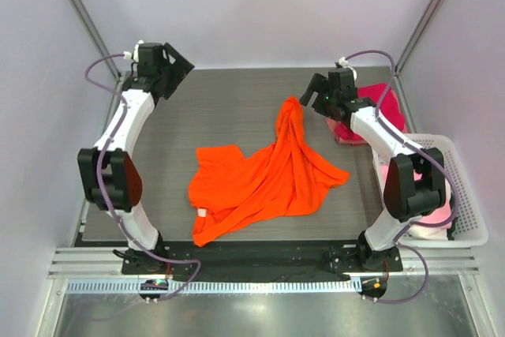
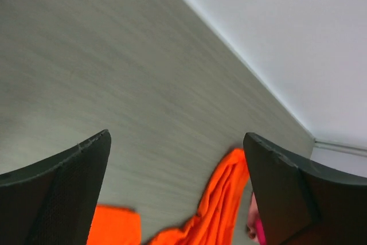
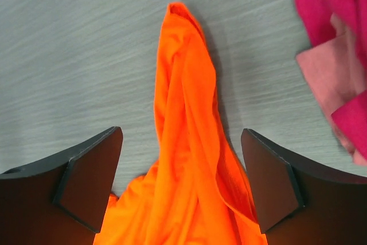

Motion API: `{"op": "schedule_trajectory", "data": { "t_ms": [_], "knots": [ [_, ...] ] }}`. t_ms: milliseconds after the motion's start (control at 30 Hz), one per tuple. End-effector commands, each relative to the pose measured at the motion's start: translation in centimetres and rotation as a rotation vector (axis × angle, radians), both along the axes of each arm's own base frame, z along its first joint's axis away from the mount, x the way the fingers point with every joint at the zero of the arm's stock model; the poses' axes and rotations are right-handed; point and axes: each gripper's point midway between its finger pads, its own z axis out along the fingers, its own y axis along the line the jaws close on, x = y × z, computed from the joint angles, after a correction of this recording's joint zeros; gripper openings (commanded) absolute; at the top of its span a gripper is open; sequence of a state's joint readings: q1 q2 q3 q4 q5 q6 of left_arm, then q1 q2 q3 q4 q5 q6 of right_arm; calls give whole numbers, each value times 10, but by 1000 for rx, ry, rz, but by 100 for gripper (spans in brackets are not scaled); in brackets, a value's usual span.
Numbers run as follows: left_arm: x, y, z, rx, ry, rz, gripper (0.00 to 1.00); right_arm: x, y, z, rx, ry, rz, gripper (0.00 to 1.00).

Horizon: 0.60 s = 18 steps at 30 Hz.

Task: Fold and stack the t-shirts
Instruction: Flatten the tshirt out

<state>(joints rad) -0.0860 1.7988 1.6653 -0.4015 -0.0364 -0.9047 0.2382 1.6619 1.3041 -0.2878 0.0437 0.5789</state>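
The right gripper (image 3: 180,137) is held with its jaws spread wide and empty, just beside the narrow far tip of the orange t-shirt (image 1: 268,179), which is left crumpled mid-table (image 1: 221,108). The left gripper (image 1: 172,61) is likewise parted and empty, at the far left corner. A magenta-red t-shirt (image 1: 388,99) is heaped over a pale pink t-shirt (image 3: 324,76) at the far right, near the white lattice basket (image 1: 473,219).

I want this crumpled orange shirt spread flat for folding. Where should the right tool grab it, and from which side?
Probably the narrow bunched ridge at the orange shirt's far end, from above, the open right tool straddling it. There the cloth rises in a fold slim enough to pinch, and it lies nearest that tool.
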Motion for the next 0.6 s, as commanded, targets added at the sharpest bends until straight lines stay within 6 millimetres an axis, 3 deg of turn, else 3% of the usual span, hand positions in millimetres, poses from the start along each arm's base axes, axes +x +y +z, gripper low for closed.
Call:
{"op": "schedule_trajectory", "data": {
  "t_ms": [0,67,100,233,267,367,467,533,567],
  "knots": [
    [-49,11,35,-12,-57,56,100,-2,9,24,37,-104,39,91],
    [-71,9,34,-14,-53,29,100,-12,12,14,31,-88,85,90],
    [-84,8,10,-13,1,21,100,-14,12,12,27,-83,91,89],
    [-124,0,-31,-21,88,-25,100,-25,11,-23,-4,10,120,85],
    [-139,-1,-50,-13,127,-33,100,-27,10,-34,-21,40,127,84],
    [-158,-4,-85,-6,185,-44,99,-28,8,-65,-50,105,129,81],
    [-167,-8,-114,-5,224,-63,98,-18,13,-77,-37,116,129,79],
    [-167,-15,-124,-22,236,-93,98,-2,17,-71,-56,83,115,79],
    [-168,-20,-129,-23,241,-109,98,2,17,-80,-63,100,114,82]
  ]
}}
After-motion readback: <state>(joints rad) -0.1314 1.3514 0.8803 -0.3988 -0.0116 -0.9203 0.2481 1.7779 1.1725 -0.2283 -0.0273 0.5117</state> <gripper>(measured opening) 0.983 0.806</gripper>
